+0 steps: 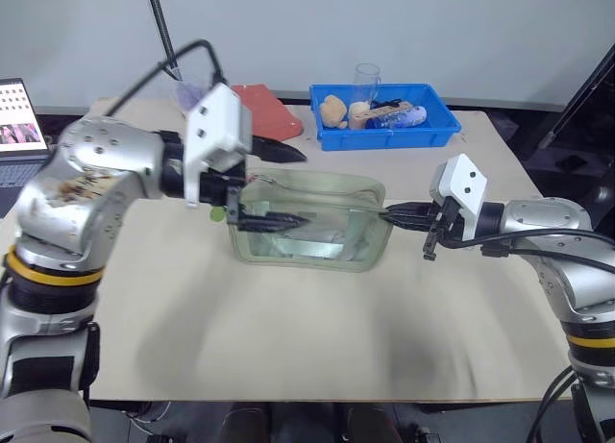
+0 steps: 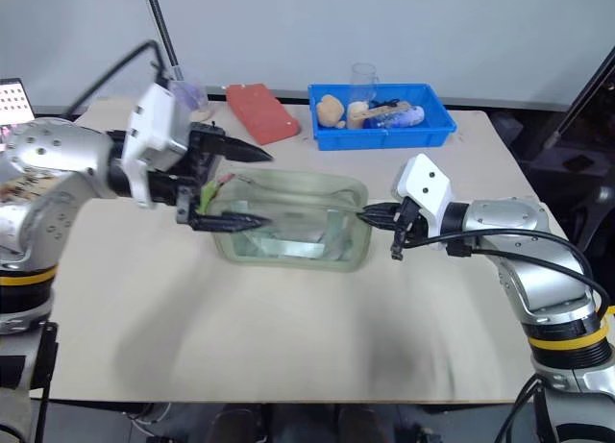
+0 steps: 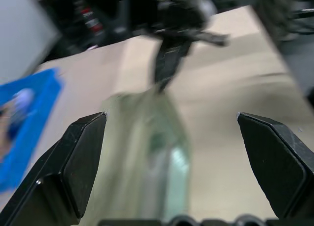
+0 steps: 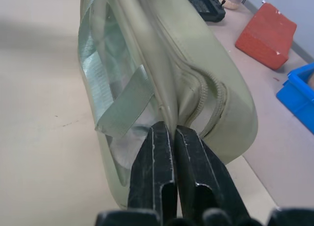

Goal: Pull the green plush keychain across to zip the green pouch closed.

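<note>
The pale beige tabletop stood in front of a plain grey wall, with an open laptop at its far left edge. At the back sat a blue plastic tray holding a tan plush toy and other small items, with a clear plastic cup standing in it. A red brick-shaped block lay just left of the tray.

The boxy pale sage-green fabric pouch with clear side panels rested near the middle of the table, its long axis running left to right between my two arms and its zipper seam facing up. In my right wrist view that seam ran lengthwise away from my fingers along the top.

My right claw was clenched on the pouch's right end, its two black fingers pressed together on the fabric at the end of the seam.

My left claw was released and spread wide, its fingers well apart, hanging over the pouch's left end and pointing toward my right arm. The small lime-green fuzzy keychain hung at the pouch's left end, just beside my left fingers; I could not tell whether they touched it.
</note>
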`<state>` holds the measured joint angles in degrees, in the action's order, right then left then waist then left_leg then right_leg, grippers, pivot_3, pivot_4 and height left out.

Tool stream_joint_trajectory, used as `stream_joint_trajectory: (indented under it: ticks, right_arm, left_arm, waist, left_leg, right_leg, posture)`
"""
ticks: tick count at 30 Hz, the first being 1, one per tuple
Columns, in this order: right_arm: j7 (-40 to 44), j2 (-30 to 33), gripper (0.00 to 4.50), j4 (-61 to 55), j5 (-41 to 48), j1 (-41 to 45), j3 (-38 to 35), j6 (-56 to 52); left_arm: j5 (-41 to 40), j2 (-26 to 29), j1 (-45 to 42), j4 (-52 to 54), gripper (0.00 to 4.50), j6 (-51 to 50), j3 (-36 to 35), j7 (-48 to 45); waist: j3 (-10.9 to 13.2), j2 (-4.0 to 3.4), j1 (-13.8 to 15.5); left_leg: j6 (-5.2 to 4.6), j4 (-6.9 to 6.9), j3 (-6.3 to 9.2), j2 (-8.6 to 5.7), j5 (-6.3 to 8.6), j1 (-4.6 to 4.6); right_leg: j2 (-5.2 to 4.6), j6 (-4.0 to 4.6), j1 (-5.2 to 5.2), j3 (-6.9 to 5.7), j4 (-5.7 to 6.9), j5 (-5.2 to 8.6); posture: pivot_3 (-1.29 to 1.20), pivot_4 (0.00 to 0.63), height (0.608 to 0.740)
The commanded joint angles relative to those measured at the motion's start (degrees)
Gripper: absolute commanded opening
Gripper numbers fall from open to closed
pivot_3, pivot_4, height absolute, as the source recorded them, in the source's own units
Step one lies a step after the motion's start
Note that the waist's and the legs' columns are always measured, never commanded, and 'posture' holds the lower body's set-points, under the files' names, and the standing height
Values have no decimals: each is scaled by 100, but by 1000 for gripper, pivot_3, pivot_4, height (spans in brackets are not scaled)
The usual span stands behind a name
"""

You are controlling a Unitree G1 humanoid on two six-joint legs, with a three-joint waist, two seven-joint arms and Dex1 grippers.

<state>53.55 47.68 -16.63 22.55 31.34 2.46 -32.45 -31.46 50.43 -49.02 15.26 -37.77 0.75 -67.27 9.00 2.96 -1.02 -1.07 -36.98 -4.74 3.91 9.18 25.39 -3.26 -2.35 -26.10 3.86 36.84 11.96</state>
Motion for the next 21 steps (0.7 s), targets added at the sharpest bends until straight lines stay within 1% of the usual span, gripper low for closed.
stream_joint_trajectory:
  ticks: [1, 3, 5, 8, 12, 16, 19, 21]
  right_arm:
    - [37, 24, 53, 46, -158, 142, -49, 248]
    - [34, 3, 53, 113, -244, 160, -12, 308]
    - [54, -29, 53, 165, -270, 184, 25, 344]
    - [81, -73, 53, 218, -297, 237, 67, 374]
    - [133, -99, 53, 209, -322, 269, 55, 344]
    - [153, -104, 53, 192, -349, 277, 32, 324]
    - [146, -102, 0, 167, -347, 267, 14, 304]
    - [134, -103, 0, 147, -345, 255, 6, 294]
  left_arm:
    - [110, 521, 446, -465, 4500, -151, -860, 313]
    - [57, 646, 969, -611, 4500, -210, -1236, 417]
    - [-21, 630, 1495, -580, 4500, -222, -1503, 509]
    - [63, 519, 2077, -438, 4500, -73, -1621, 713]
    - [18, 313, 2286, -256, 4500, -57, -1570, 976]
    - [124, 281, 2407, -192, 4500, 37, -1377, 994]
    - [300, 333, 2463, -358, 3678, 245, -1302, 995]
    - [340, 374, 2491, -438, 2748, 313, -1291, 948]
  waist:
    - [0, -1, -18]
    - [-1, -2, -21]
    - [-1, -2, -3]
    - [0, 0, 30]
    - [1, 8, 66]
    - [1, 8, 34]
    - [1, 8, 27]
    - [1, 8, 26]
  left_leg:
    - [0, 2, -1, 2, 0, -4]
    - [0, 6, -3, 3, 0, -9]
    - [1, 8, -7, 4, 0, -11]
    - [2, 7, -12, 4, 1, -10]
    - [4, 5, -14, 2, 0, -7]
    - [4, 7, -16, 3, 1, -8]
    - [4, 9, -16, 4, 1, -9]
    - [4, 9, -16, 4, 1, -9]
  right_leg:
    - [1, 0, 0, 0, 1, 0]
    - [1, 0, 0, 0, 3, 0]
    - [-1, 9, 0, 0, 4, 5]
    - [-8, 19, 2, -1, -4, 0]
    - [-11, 27, 2, -2, -6, -5]
    - [-11, 38, 0, -2, -6, -11]
    - [-10, 38, -2, -2, -5, -11]
    - [-9, 38, -2, -2, -5, -11]
  posture:
    - [0, 150, 740]
    - [0, 150, 740]
    - [0, 150, 740]
    - [0, 150, 740]
    - [0, 150, 740]
    - [0, 150, 740]
    - [0, 150, 740]
    - [0, 150, 740]
